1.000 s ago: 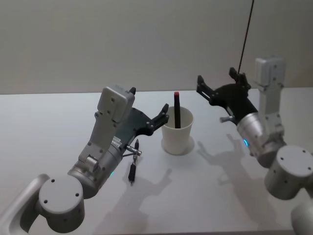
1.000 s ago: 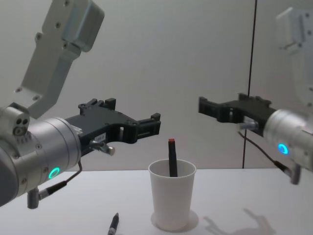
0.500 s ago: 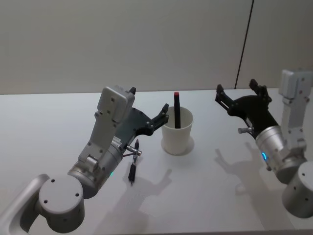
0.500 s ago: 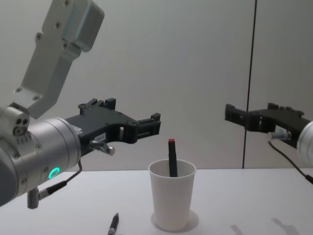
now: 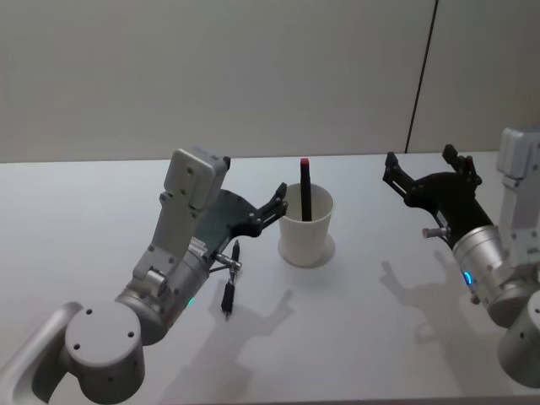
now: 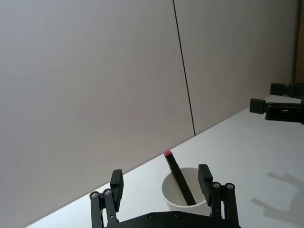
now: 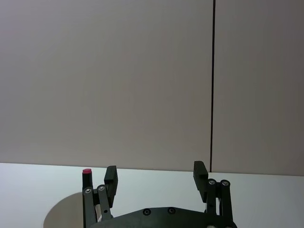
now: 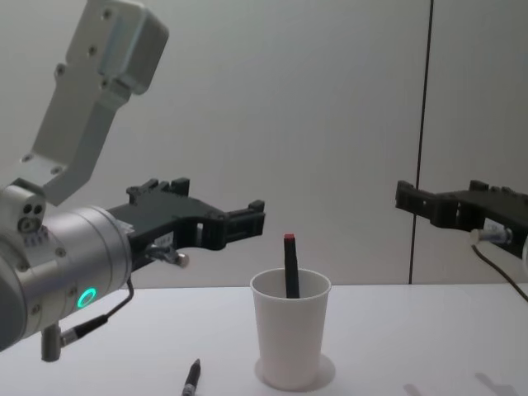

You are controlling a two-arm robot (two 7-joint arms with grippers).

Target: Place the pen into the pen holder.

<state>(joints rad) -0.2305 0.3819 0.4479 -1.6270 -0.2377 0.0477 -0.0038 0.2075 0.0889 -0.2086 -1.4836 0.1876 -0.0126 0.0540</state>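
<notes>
Right gripper's fingers [image 7: 199, 172] spread wide, nothing between them. Left gripper's fingers [image 6: 204, 176] likewise spread and empty, the cup framed between them in the left wrist view. Right gripper [image 5: 419, 162] hangs above the table [image 5: 101, 211], well apart from the cup on its right side. A second ago it was close beside the cup and higher; since then it has drawn steadily off to the right and a little down, hand open the whole way. Left gripper [image 5: 278, 202] sits just beside the cup's left rim, not touching that I can see; its arm has eased back only slightly. Red-capped pen [image 5: 308, 190] stands inside the pen holder [image 5: 304, 238], leaning against the far side of the rim, cap end up and clear of it, unchanged across the last second. Pen holder upright, near mid-table, in the same spot. A black pen [image 8: 191, 379] lies flat on the table left of the holder, close under the left arm, untouched. Reading: the right arm's retreat with open fingers looks like the pull-away after a release, so for the red-capped pen the placing appears done. Whether the black pen is meant to follow, I cannot tell; if so, the left gripper is nearest, and would need to drop low and avoid nudging the light cup.
</notes>
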